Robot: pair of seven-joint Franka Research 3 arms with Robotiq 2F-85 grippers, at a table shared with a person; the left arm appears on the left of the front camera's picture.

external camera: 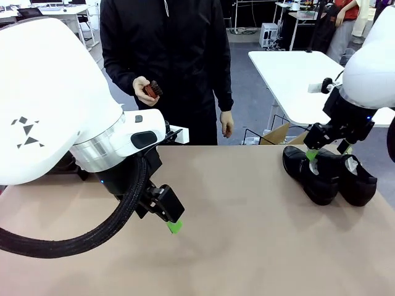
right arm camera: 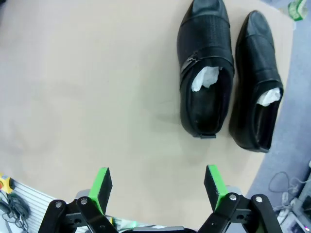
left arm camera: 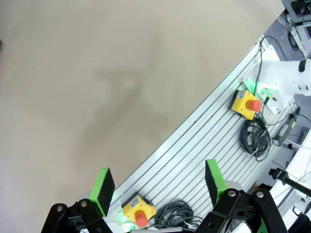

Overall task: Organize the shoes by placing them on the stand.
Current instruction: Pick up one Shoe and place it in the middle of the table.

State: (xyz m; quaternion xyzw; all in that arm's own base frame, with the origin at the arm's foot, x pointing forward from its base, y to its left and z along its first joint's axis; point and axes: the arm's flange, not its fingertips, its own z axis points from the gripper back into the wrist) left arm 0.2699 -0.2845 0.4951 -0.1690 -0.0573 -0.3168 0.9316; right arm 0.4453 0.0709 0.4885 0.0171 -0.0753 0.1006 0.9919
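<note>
Two black shoes (right arm camera: 204,34), white paper (right arm camera: 204,77) inside each.

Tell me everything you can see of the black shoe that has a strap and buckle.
The buckle shoe is glossy black, leather by its look, with a finely textured front, a strap with a buckle across the instep, and crumpled white paper inside. It rests on its sole on the beige table, beside a plainer black shoe pointing the same way; whether they touch is unclear. The open right gripper is apart from it.
</note>
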